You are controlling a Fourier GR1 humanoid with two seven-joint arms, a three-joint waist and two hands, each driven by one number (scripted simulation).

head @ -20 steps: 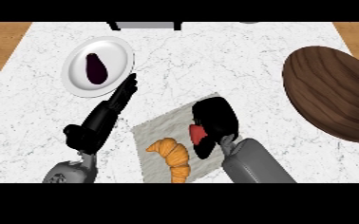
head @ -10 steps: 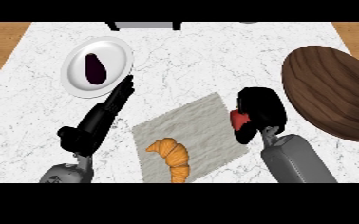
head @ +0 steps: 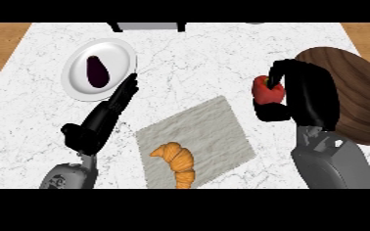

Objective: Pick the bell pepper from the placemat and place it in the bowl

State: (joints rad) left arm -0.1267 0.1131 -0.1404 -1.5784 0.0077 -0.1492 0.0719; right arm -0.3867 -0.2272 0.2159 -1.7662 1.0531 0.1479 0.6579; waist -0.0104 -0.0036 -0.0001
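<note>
At the left, a plate (head: 115, 54) holds an eggplant (head: 95, 72). The left hand (head: 108, 110) lies just beside it, fingers straight and grasping nothing, probably parked out of the way. In the middle, the placemat (head: 209, 122) carries only a croissant (head: 177, 159). To the mat's right, the right hand (head: 307, 93) is curled round the pepper (head: 269, 92), holding it at the bowl's (head: 354, 88) left rim. From there I'd guess it only needs carrying over the rim and letting go.

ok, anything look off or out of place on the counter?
Nothing spilled or damaged. Only the placemat lies skewed to the edges of the counter, with a croissant on its lower left. The right hand holds the bell pepper beside the bowl, not yet in it.
</note>
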